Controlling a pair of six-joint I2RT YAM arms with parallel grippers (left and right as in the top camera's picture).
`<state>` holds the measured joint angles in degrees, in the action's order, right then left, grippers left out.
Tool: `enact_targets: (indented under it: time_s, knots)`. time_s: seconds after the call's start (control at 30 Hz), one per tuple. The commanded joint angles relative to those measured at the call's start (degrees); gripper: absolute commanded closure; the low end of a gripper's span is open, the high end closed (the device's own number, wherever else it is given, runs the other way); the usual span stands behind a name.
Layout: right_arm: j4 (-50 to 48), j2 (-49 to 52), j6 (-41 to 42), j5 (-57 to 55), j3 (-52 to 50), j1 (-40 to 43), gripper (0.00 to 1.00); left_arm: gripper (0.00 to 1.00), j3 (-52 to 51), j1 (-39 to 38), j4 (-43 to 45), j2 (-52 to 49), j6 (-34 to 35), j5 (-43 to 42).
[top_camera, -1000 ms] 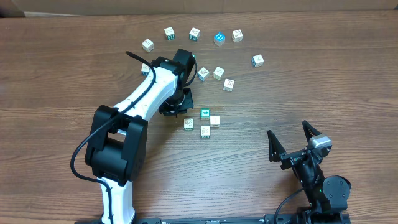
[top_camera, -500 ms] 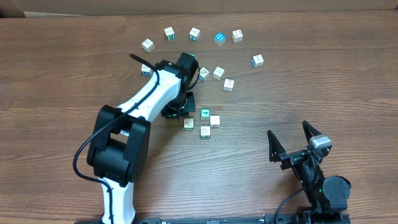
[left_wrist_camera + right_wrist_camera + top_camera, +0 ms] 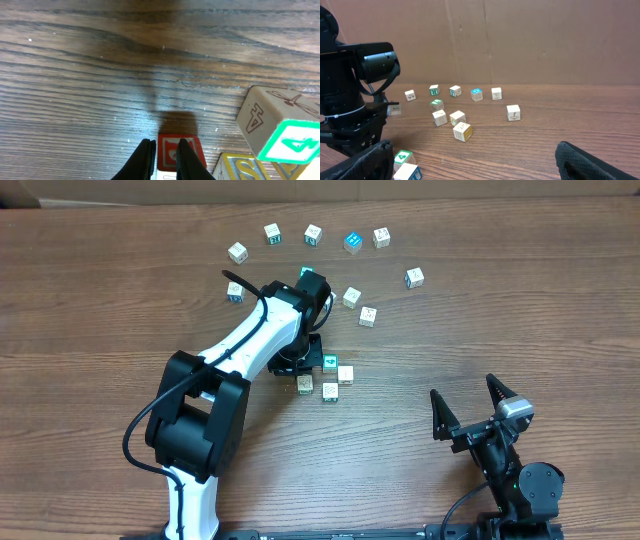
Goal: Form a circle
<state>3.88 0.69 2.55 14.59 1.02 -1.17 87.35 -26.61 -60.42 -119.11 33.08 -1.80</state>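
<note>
The circle's small cubes lie spread out. An arc runs along the far side from one cube point(image 3: 237, 252) to another point(image 3: 414, 277), with a teal one point(image 3: 352, 242) in it. A cluster point(image 3: 330, 391) sits mid-table. My left gripper point(image 3: 165, 144) is shut, its tips low over a red-faced cube point(image 3: 192, 150) that is wider than the slit between them. Beside it stand a green "4" cube point(image 3: 280, 125) and a yellow "S" cube point(image 3: 245, 167). From overhead the left arm's wrist point(image 3: 298, 350) hides the fingers. My right gripper point(image 3: 463, 392) rests open and empty at the near right.
Two cubes point(image 3: 351, 297) point(image 3: 368, 316) lie inside the arc, right of the left arm. One more cube point(image 3: 234, 290) sits by the arm's left side. A cardboard wall point(image 3: 520, 40) closes the far edge of the wooden table point(image 3: 520, 320).
The left arm's wrist has swung right and slightly nearer, toward the mid-table cluster, and now covers a cube that showed beside it before. The right arm has not moved.
</note>
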Motion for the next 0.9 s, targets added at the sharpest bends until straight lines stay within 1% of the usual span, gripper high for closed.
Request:
enact_targets:
  time_s: [0.0, 0.23, 0.43, 0.57, 0.77, 0.87]
  knots:
    - [-0.33, -0.52, -0.24, -0.42, -0.57, 0.17, 0.0, 0.87, -0.74, -0.09, -0.22, 1.38, 0.31, -1.25]
    - [-0.33, -0.52, -0.26, -0.42, -0.57, 0.17, 0.0, 0.87, -0.76, -0.09, -0.7, 1.38, 0.15, 3.28]
    - [-0.33, -0.52, -0.26, -0.42, -0.57, 0.17, 0.0, 0.87, -1.01, -0.11, -0.85, 1.38, 0.15, 3.02]
    - [-0.33, -0.52, -0.26, -0.42, -0.57, 0.17, 0.0, 0.87, -1.03, -0.11, -1.27, 1.38, 0.11, 0.61]
    - [-0.33, -0.52, -0.26, -0.42, -0.57, 0.17, 0.0, 0.87, -1.03, -0.11, -1.31, 1.38, 0.09, -0.83]
    - [-0.33, -0.52, -0.26, -0.42, -0.57, 0.17, 0.0, 0.87, -1.03, -0.09, -0.92, 1.38, 0.07, -0.37]
